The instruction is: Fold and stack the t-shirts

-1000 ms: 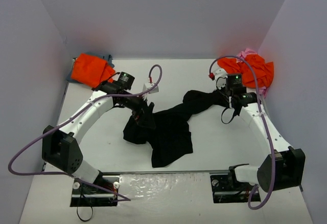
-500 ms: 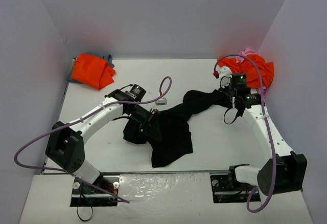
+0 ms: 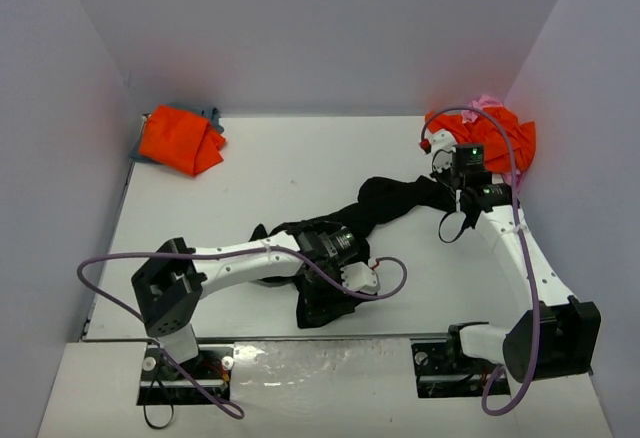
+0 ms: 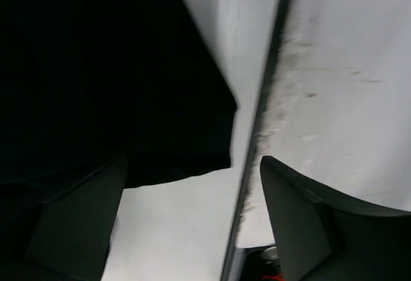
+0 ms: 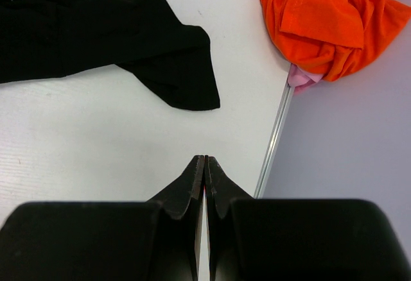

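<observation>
The black t-shirt [image 3: 385, 198] lies crumpled across the middle of the table, its hem [image 4: 160, 146] close to the front edge. My left gripper [image 3: 338, 293] hovers over the shirt's near part, and its jaws [image 4: 192, 223] are open, with only bare table and the hem's corner between them. Near the black sleeve [image 5: 180, 76], my right gripper [image 3: 450, 155] is shut and empty [image 5: 204, 160]. One orange t-shirt [image 3: 180, 138] lies on a blue-grey one [image 3: 212, 115] at the back left. A second orange t-shirt [image 3: 495, 138] covers a pink one [image 3: 487, 104] at the back right.
The table's metal front edge [image 4: 257, 133] runs just past the black hem, with a scuffed white board [image 4: 347, 69] beyond it. A side edge strip [image 5: 276, 133] and a grey wall [image 5: 347, 133] lie close to the right gripper. Grey walls enclose the table.
My left arm has swung from the shirt's left side across it toward the front edge, and its gripper points at the hem. The right arm has barely moved.
</observation>
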You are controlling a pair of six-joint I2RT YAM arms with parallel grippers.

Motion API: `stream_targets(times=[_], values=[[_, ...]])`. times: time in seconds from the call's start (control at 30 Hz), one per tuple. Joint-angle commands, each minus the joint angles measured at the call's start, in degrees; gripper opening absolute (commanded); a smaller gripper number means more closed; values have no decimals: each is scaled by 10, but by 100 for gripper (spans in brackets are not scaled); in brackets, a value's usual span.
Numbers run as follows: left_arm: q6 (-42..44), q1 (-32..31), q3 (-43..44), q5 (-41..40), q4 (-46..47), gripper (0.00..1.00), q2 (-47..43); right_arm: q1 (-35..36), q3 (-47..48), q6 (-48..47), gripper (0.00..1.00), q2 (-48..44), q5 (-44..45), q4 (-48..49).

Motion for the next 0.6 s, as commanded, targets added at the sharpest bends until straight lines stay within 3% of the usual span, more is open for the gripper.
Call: stream_targets(times=[0.0,0.13,0.57], values=[[14,-31,-7,-215,27,87,8,-5,21,-6,0,-5,24,33],[-2,-48,3,-271,44,97,47,-5,13,-7,0,-8,29,35],[-13,-67,56,-293,43,97,45,-9,-15,-16,0,-16,43,51]])
